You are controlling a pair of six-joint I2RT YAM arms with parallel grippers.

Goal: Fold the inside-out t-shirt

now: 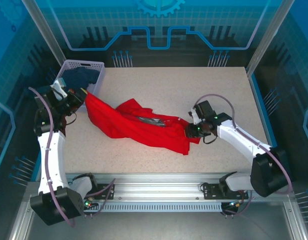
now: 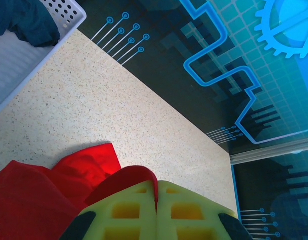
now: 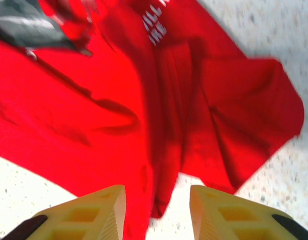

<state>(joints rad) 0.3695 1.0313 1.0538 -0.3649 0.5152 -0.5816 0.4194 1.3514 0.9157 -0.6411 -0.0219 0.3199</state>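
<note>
One red t-shirt (image 1: 138, 127) is lying crumpled on the table (image 1: 194, 90). Left gripper (image 2: 155, 192) is pinching its edge, right gripper (image 3: 158, 197) is sitting spread over the cloth. One basket (image 1: 83, 64) is holding one navy garment (image 1: 81, 76).

Left hand (image 1: 85, 94) pinched closed on the t-shirt (image 1: 138, 127), tilted nearly sideways; right hand (image 1: 188, 131) spread apart, arm stretched inward.

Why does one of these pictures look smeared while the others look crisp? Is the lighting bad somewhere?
Right wrist view: the red t-shirt and its white lettering are streaked with blur. Left wrist view: sharp, the speckles of the table crisp. Top view: even light, no harsh glare on the table.
</note>
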